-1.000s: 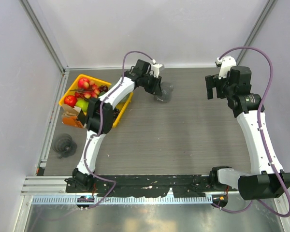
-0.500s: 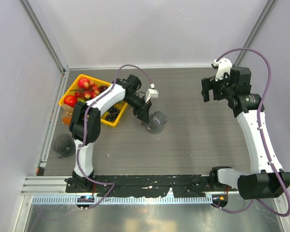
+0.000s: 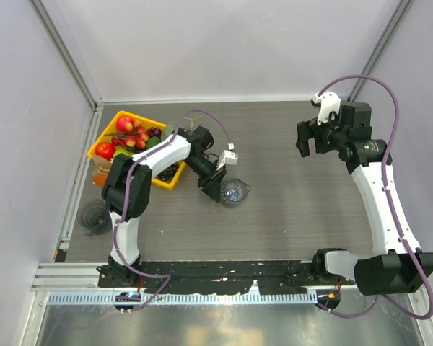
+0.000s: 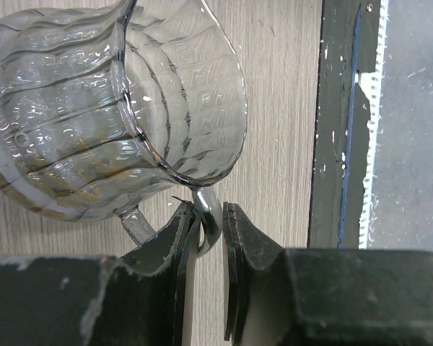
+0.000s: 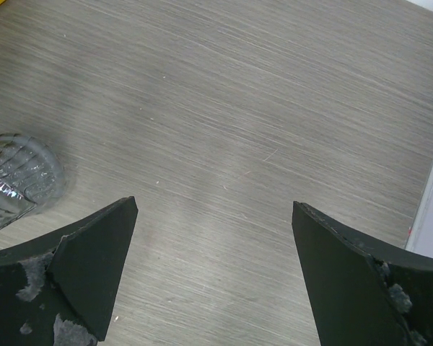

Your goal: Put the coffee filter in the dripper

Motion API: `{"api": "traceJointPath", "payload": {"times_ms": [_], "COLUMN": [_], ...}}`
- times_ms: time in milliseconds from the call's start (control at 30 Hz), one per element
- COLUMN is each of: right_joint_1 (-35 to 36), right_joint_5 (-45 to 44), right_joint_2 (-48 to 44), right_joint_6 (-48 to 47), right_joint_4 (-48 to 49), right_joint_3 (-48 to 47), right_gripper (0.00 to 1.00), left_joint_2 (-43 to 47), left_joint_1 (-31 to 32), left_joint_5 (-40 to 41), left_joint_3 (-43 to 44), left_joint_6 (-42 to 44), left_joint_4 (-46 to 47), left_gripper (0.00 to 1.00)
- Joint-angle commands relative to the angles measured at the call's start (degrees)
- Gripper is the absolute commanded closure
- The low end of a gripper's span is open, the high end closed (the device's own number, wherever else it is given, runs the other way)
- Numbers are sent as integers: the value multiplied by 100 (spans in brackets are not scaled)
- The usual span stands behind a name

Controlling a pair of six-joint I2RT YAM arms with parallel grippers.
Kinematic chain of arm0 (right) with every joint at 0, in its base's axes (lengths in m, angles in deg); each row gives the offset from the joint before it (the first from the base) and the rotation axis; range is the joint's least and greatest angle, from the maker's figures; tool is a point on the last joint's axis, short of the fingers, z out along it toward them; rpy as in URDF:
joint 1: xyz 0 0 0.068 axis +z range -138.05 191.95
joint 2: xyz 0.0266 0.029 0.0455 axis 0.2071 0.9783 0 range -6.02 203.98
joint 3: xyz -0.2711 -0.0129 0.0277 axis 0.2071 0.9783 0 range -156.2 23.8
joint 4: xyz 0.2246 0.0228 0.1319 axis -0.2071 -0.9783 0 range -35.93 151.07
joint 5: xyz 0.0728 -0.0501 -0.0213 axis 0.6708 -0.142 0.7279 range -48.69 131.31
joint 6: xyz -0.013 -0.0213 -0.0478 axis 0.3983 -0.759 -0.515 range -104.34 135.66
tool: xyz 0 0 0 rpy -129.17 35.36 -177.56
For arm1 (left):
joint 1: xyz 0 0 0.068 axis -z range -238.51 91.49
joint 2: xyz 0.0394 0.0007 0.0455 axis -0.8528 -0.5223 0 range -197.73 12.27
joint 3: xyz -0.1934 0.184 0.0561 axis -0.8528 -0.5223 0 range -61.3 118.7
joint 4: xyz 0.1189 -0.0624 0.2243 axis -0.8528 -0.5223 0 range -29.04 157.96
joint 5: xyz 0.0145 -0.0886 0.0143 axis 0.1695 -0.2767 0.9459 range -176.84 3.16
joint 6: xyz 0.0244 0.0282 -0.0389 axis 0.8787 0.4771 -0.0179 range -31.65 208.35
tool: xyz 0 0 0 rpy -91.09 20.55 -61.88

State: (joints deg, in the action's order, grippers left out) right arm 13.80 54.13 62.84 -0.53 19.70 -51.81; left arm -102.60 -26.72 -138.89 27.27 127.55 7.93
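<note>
Top external view, from the left: a yellow tray [image 3: 105,132] of fruit sits at the far left of the table [image 3: 289,209]. An orange-brown carton [image 3: 105,175] stands just beside its near edge, and a dark round thing [image 3: 95,216] lies nearer still. I cannot pick out the coffee filter anywhere in these views.

Further right, my left gripper [image 3: 218,186] reaches to about the middle of the table with the dripper [image 3: 235,191] at its tips. My left wrist view shows the hold plainly. The left gripper [image 4: 206,216] has its jaws pressed onto the thin glass handle, and the ribbed bowl [image 4: 94,108] hangs off to one side, empty. Whether its base rests on the wood or is lifted, I cannot tell.

On the far right, my right gripper [image 3: 310,140] hovers with jaws spread wide, holding nothing.

I judge this to be the step of placing the dripper, with the filter not yet fetched. Next I should stand the dripper upright with its rim up, let go of the handle, then find the filter.
</note>
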Motion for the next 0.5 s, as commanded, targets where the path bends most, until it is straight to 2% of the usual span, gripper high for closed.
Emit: {"api": "traceJointPath", "payload": {"times_ms": [0, 133, 233, 467], "right_joint_1": [-18, -18, -18, -26], "right_joint_5": [142, 133, 142, 133], "right_joint_2": [-109, -206, -268, -347], "right_joint_6": [-25, -43, -34, -43], "right_joint_4": [102, 93, 93, 94], "right_joint_3": [64, 152, 205, 249], "right_gripper": [4, 5, 4, 5], "left_joint_2": [219, 35, -97, -308], "left_joint_1": [64, 134, 134, 134], "left_joint_5": [-138, -139, -121, 98], "left_joint_3": [125, 449, 573, 767], "left_joint_6": [702, 1466, 1503, 1240], "left_joint_4": [-631, -1545, -1714, -1688], "left_gripper": [100, 100, 99, 82]}}
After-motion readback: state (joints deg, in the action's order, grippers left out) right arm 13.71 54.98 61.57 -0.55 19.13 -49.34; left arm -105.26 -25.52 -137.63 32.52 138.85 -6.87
